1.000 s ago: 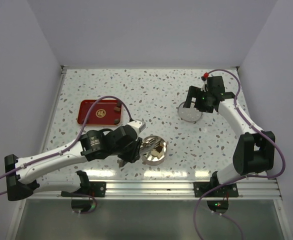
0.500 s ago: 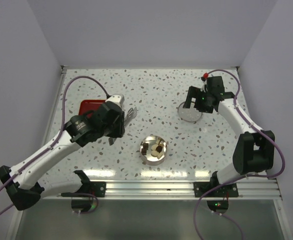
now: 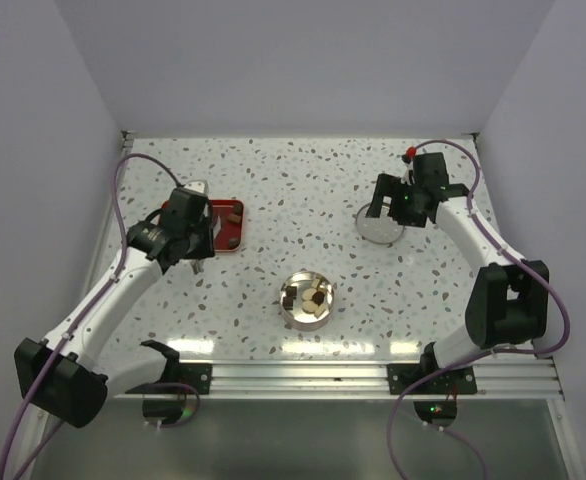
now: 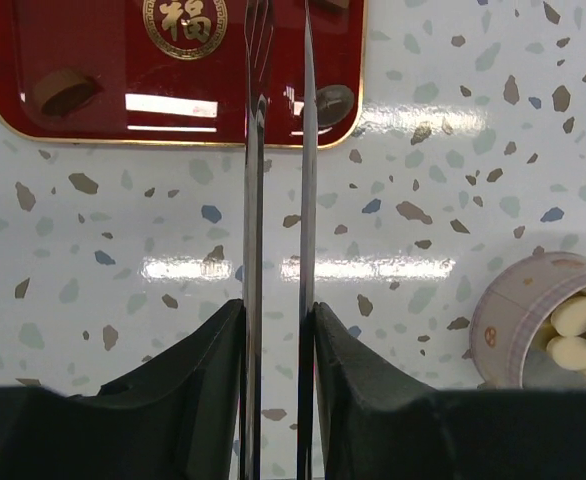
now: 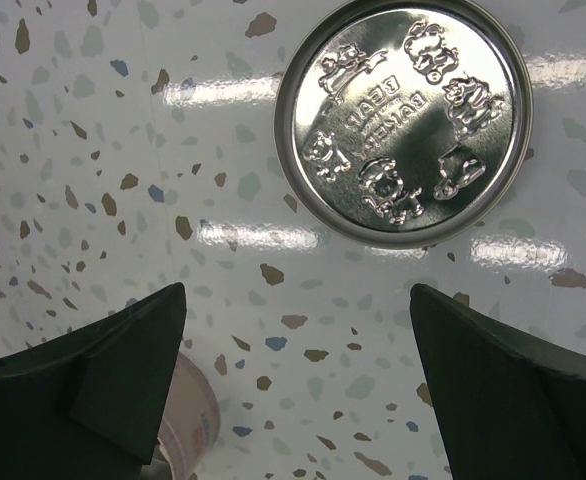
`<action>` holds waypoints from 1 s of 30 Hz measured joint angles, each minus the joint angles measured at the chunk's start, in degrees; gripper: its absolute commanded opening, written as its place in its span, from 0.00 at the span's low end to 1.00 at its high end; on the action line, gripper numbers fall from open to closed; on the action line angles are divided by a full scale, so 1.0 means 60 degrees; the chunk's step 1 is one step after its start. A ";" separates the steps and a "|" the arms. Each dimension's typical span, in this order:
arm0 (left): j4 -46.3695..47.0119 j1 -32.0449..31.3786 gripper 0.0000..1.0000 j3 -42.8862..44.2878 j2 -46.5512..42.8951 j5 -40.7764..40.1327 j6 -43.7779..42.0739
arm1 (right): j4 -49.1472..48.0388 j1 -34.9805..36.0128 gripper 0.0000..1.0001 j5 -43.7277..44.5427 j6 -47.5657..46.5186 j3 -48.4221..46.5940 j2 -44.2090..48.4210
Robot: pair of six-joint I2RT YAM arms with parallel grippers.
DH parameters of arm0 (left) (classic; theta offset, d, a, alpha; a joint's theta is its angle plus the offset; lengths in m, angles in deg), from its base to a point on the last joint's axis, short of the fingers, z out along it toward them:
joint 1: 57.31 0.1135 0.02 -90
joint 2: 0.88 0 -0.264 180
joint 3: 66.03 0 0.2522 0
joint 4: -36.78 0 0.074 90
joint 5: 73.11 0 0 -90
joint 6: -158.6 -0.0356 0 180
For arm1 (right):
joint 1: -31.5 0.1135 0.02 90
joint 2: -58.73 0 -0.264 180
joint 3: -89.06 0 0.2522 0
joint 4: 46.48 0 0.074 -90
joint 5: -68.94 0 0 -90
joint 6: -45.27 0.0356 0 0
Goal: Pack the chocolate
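black fingers (image 4: 208,360) of the left gripper (image 4: 278,320) are clenched on the metal tweezers (image 4: 254,200). the 2 thin blades are pinned between the pads and are seen running straight up the left wrist view with a narrow gap between them. the blade tips are carried over the near edge of the red tray (image 4: 93,125), and it cannot be told whether anything is pinched between them.

the chocolate is found in 2 places. on the tray, a tan-brown piece (image 4: 63,92) is seen to the left of the blades and a dark round piece (image 4: 333,103) just to their right. the rest is gathered in the round tin (image 4: 508,300), where cream-white pieces (image 4: 576,315) are packed against the wall. in the top view, the tin is placed near the middle of the speckled table (image 3: 303,180), well apart from the tray.

the right gripper (image 5: 295,295) is spread wide, with nothing grasped. it is held above the embossed silver lid (image 5: 403,120), which is laid flat on the table at the far right.
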 measured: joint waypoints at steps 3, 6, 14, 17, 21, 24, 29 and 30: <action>0.0248 0.0368 0.38 -0.0106 0.0055 0.0018 -0.0178 | 0.0026 -0.0004 0.97 0.0000 -0.0007 0.0000 0.0000; 0.0364 0.1078 0.38 -0.0382 0.0022 0.0051 -0.0302 | 0.0026 0.0000 0.97 0.0000 -0.0011 0.0000 0.0000; 0.0386 0.1730 0.40 -0.0849 -0.0441 0.0685 -0.0594 | 0.0022 -0.0004 0.97 -0.0044 -0.0018 0.0000 -0.0029; 0.0386 0.1727 0.41 -0.0892 -0.0685 0.1195 -0.0754 | 0.0007 -0.0004 0.97 -0.0157 -0.0015 0.0018 -0.0066; 0.0397 0.1727 0.42 -0.1239 -0.1144 0.1923 -0.0951 | -0.0015 -0.0004 0.97 -0.0240 -0.0007 0.0080 -0.0066; 0.0386 0.1683 0.42 -0.1545 -0.1377 0.2291 -0.1005 | -0.0022 -0.0004 0.97 -0.0251 -0.0004 0.0091 -0.0066; 0.0382 0.1184 0.43 -0.1880 -0.1472 0.2495 -0.0994 | -0.0022 -0.0004 0.97 -0.0288 -0.0004 0.0091 -0.0066; 0.0382 0.1064 0.43 -0.1923 -0.1472 0.2484 -0.0991 | -0.0022 -0.0004 0.97 -0.0291 -0.0004 0.0091 -0.0066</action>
